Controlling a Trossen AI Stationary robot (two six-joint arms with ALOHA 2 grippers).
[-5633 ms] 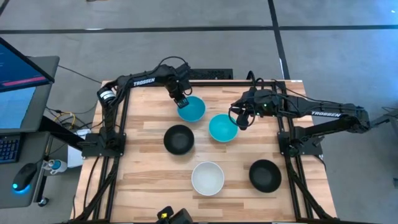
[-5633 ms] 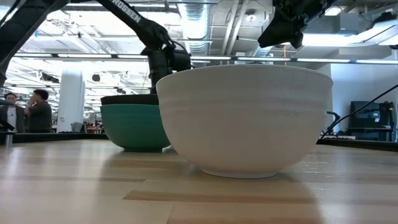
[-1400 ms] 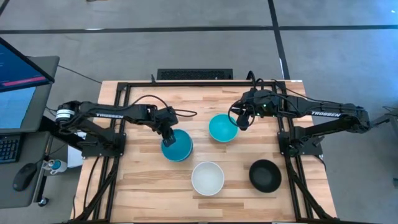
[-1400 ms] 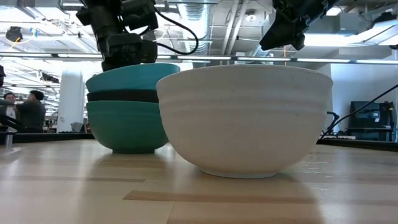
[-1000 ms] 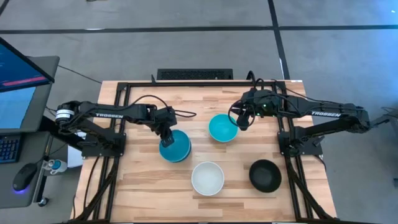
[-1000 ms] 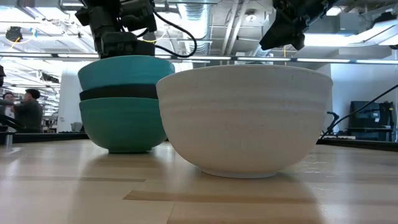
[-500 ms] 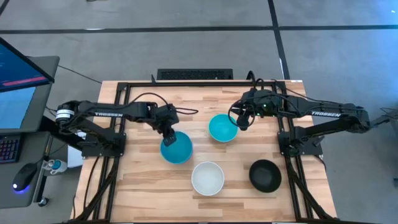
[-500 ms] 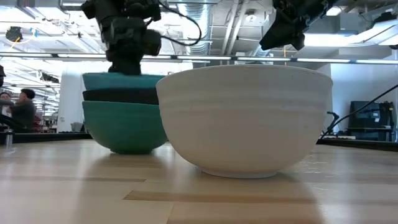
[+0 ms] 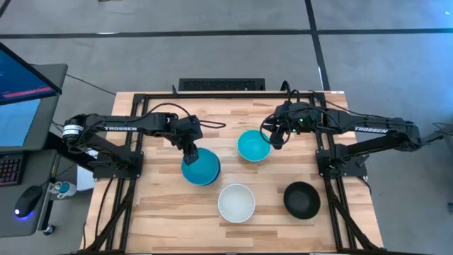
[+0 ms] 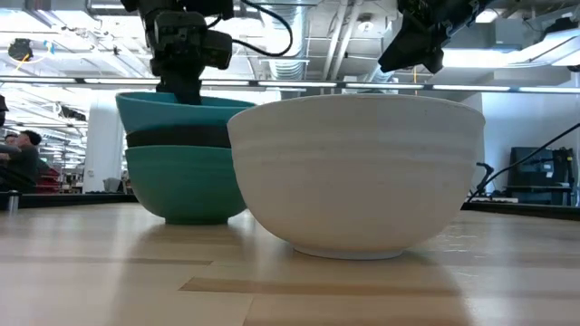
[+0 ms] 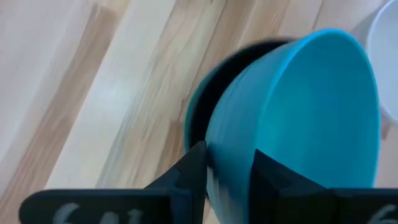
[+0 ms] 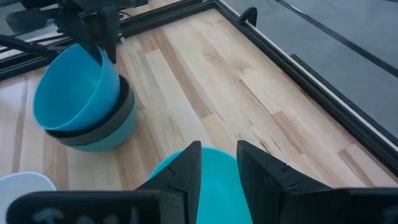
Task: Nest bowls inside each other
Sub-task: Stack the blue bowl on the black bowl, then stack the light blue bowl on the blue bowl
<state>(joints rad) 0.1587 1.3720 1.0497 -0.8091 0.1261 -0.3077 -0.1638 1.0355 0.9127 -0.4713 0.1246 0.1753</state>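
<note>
The left hand [image 11: 229, 180] pinches the blue bowl's [image 11: 305, 112] rim above a black bowl [image 11: 208, 102].

Overhead, table-level, two wrist views; all share blue bowl [image 9: 201, 167].
</note>
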